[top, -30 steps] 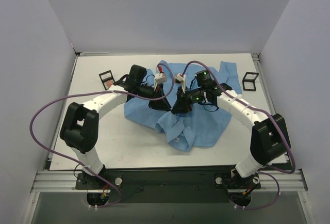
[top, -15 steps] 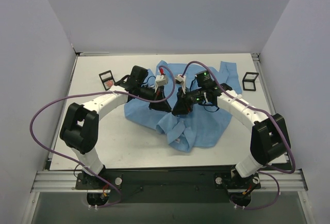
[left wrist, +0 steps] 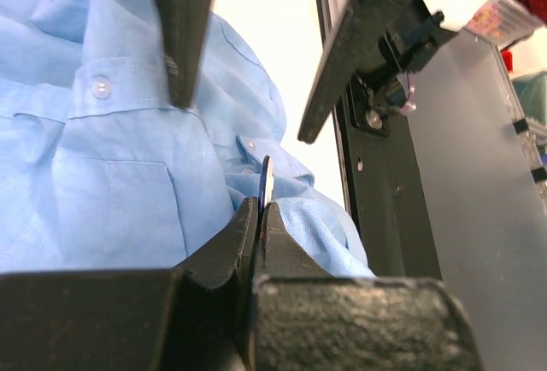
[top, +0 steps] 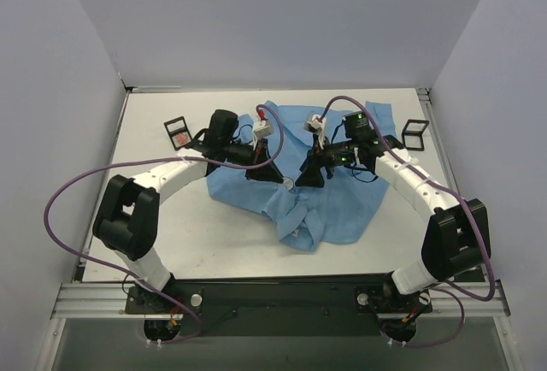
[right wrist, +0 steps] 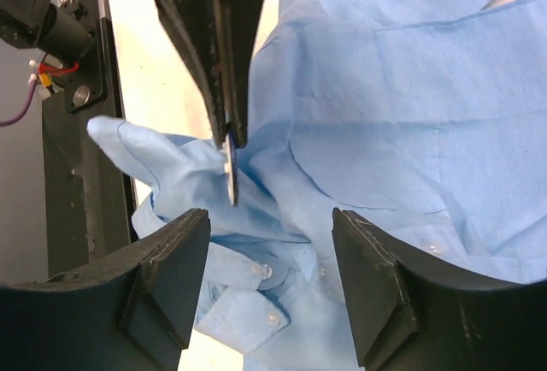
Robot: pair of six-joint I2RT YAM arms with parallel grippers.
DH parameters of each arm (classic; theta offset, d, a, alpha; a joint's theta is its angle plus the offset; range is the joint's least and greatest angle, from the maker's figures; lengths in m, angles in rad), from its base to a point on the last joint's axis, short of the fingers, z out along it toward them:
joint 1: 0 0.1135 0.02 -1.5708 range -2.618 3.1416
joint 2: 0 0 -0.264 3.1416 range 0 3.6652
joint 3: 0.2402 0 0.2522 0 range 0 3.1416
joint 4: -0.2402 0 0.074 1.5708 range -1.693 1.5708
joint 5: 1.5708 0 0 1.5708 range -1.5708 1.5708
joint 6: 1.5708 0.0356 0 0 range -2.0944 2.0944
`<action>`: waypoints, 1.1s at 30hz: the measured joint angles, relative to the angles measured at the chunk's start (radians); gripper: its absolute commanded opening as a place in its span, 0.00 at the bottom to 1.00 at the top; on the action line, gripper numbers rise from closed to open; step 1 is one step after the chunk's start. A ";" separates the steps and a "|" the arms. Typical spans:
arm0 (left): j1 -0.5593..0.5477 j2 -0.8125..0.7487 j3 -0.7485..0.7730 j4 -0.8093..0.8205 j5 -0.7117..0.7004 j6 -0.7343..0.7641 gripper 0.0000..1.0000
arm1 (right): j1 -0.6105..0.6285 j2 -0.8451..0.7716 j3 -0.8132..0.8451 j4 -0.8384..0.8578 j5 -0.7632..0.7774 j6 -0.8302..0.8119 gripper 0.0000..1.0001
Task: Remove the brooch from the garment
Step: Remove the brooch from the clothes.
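The garment [top: 342, 209] is a light blue button-up shirt, crumpled mid-table. The brooch [left wrist: 267, 181] is a thin whitish disc seen edge-on, pinched between the tips of my left gripper [left wrist: 260, 209], which is shut on it just above a shirt fold. In the right wrist view the brooch [right wrist: 231, 170] hangs from the left fingers [right wrist: 224, 63] over the cloth; whether it still touches the shirt I cannot tell. My right gripper [right wrist: 269, 217] stands open beside it, holding nothing. From above, the left gripper [top: 280, 180] and right gripper [top: 309, 176] face each other over the garment.
Two small black rectangular frames stand on the white table [top: 171, 217], one at the back left [top: 177, 130] and one at the back right [top: 414, 134]. Walls close in on three sides. The black base rail [left wrist: 402, 217] lies near the shirt's edge.
My right gripper has opened and drawn back to the right. The left gripper has closed on the brooch and stays by the shirt fold.
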 measured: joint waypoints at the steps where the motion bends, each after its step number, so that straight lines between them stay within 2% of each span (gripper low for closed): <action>1: 0.004 -0.002 -0.008 0.026 0.000 -0.022 0.00 | 0.000 -0.003 0.000 -0.007 -0.003 -0.010 0.56; 4: 0.016 -0.007 -0.033 0.113 0.005 -0.097 0.00 | 0.000 -0.005 0.000 -0.023 -0.014 -0.030 0.51; 9: 0.043 -0.013 -0.129 0.375 0.016 -0.312 0.00 | 0.000 -0.005 -0.001 -0.019 -0.040 -0.038 0.45; 14: 0.055 -0.007 -0.206 0.660 0.026 -0.537 0.00 | 0.001 -0.007 -0.055 0.116 -0.045 0.043 0.41; 19: 0.058 0.003 -0.242 0.871 0.026 -0.697 0.00 | 0.001 -0.007 -0.096 0.243 -0.050 0.142 0.39; 24: 0.071 0.004 -0.253 0.970 0.022 -0.767 0.00 | 0.001 -0.007 -0.111 0.338 -0.089 0.214 0.38; 33: 0.072 0.004 -0.266 1.023 0.017 -0.809 0.00 | 0.013 -0.008 -0.151 0.458 -0.132 0.304 0.35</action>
